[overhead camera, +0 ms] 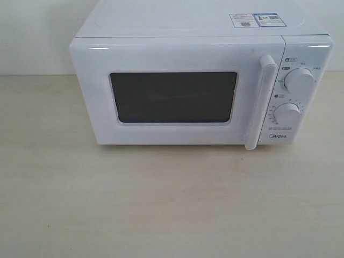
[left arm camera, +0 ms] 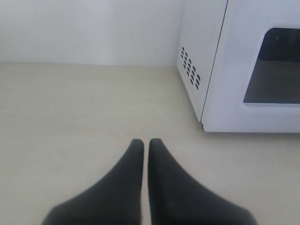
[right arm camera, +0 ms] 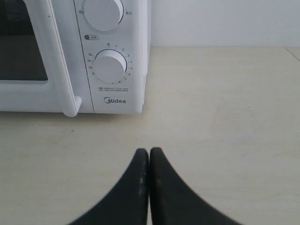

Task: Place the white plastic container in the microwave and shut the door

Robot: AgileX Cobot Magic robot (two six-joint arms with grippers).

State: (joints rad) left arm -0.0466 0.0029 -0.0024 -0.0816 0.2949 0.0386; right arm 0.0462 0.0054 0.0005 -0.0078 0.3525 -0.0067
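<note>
The white Midea microwave stands at the back of the table, and its door with the dark window is shut, the white bar handle upright. No white plastic container shows in any view. My left gripper is shut and empty over bare table, short of the microwave's vented side. The right gripper is shut with nothing in it, in front of the dial panel and the Midea logo. Neither gripper appears in the exterior view.
The pale wooden table stretches in front of and on both sides of the microwave. A white wall runs behind it. Two stickers lie on the microwave's top.
</note>
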